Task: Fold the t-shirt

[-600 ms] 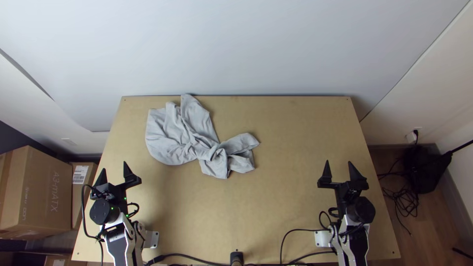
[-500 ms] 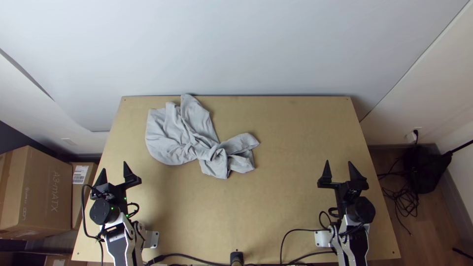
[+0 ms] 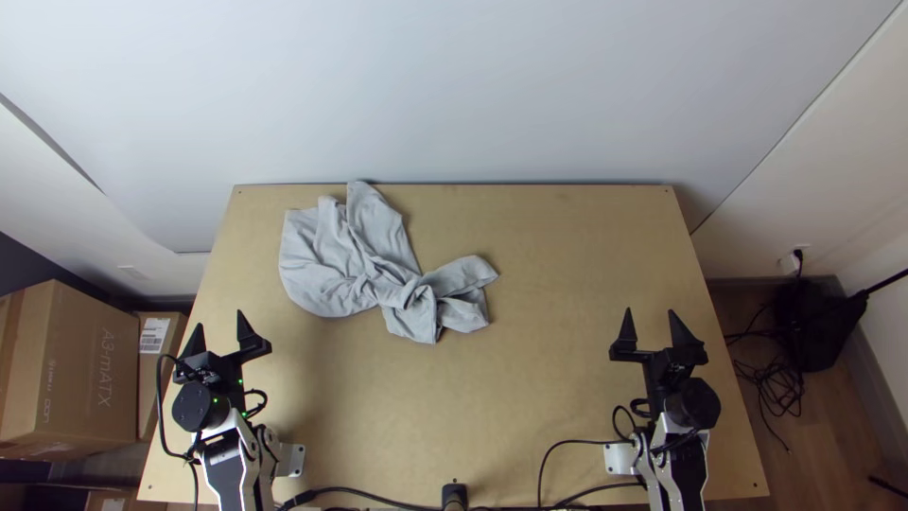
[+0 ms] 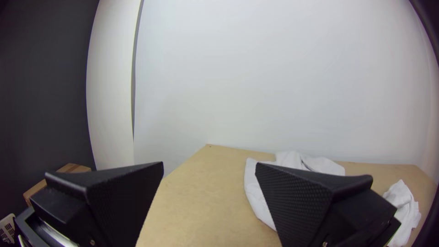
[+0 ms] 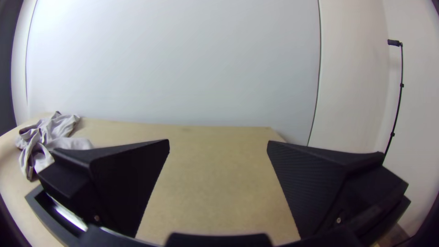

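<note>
Black cable [image 3: 367, 491] along near edge of tabletop [image 3: 530, 378]. Left pincer [image 3: 219, 320] over near left part, released, fingers spread wide, nothing between. Right pincer [image 3: 650, 311] over near right part, likewise parted and holding nothing. Farther off, grey t-shirt [image 3: 322, 274] bunched and creased, left of middle, broad part toward far left, narrower end toward middle, one tip at far edge. Pale wall [image 3: 454, 95] beyond.

Seen from above, the gray t-shirt [image 3: 322, 270] lies all bunched and wrinkly near 11 o'clock on the table [image 3: 530, 378]. Its small end pokes toward 4 o'clock.
</note>
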